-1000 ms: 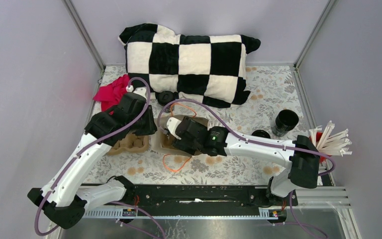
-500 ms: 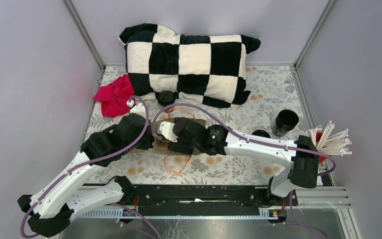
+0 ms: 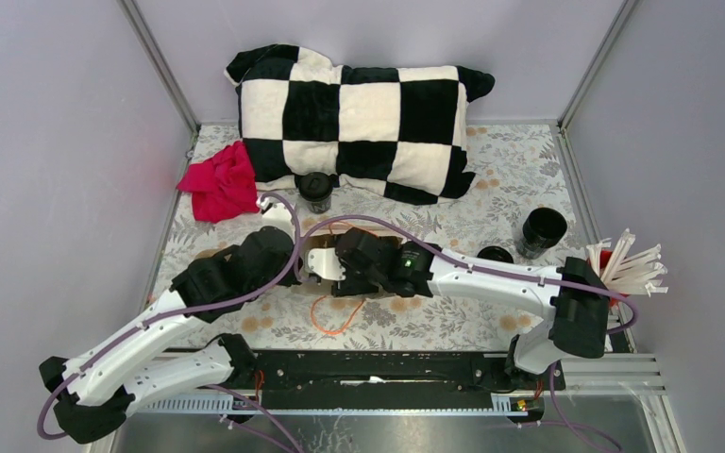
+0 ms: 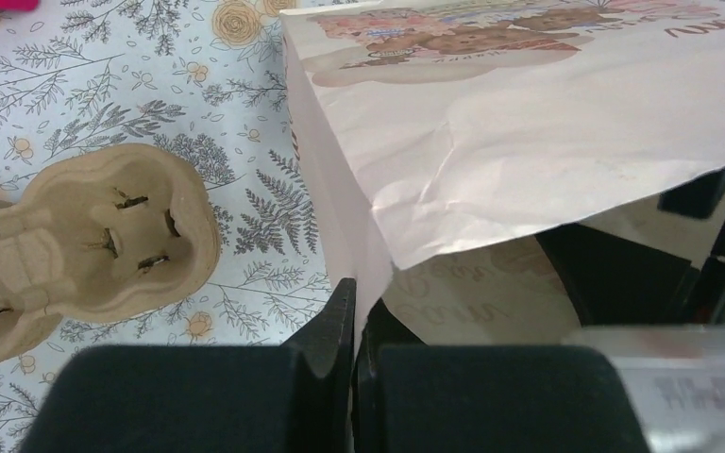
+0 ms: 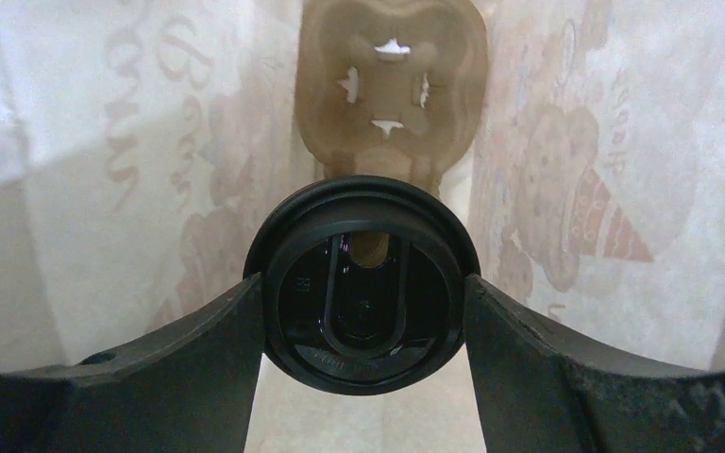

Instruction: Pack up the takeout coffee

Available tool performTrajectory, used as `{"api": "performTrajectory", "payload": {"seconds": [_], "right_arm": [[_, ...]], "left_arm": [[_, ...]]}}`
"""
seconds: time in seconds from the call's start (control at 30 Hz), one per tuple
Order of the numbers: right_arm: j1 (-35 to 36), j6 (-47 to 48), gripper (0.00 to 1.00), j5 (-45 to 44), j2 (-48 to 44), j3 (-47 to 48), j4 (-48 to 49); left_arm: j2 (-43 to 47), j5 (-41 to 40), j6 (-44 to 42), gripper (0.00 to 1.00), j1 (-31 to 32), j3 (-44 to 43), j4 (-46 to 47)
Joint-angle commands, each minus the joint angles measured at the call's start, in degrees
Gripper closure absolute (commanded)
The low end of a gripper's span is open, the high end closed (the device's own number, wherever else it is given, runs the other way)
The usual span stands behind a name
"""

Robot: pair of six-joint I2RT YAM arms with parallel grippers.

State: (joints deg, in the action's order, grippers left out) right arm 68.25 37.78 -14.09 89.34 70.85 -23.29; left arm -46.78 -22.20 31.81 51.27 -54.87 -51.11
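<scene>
The left gripper (image 4: 354,316) pinches the white printed paper bag (image 4: 529,142) at its rim; the right gripper (image 5: 363,283) clamps a black lidded paper cup (image 5: 363,316) inside.

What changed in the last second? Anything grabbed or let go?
The left gripper pulled back toward the arm bases, and its jaws closed on the rim of the printed paper bag. The right gripper barely moved, jaws still around the black lidded paper cup inside the bag. Black-and-white checkered pillow, red cloth and white straws stayed put.
</scene>
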Motion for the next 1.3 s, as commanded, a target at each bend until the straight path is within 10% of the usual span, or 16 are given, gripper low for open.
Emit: {"api": "performTrajectory", "payload": {"seconds": [0.0,1.27], "right_arm": [[-0.97,1.83,0.52,-4.22,-2.61,-0.5,2.34],[-12.43,0.37,0.52,0.59,0.59,-8.53,21.28]], "left_arm": [[1.64,-2.0,0.66,1.0,0.84,0.07,2.6],[0.53,-5.76,-5.01,1.0,1.66,5.14,9.67]]}}
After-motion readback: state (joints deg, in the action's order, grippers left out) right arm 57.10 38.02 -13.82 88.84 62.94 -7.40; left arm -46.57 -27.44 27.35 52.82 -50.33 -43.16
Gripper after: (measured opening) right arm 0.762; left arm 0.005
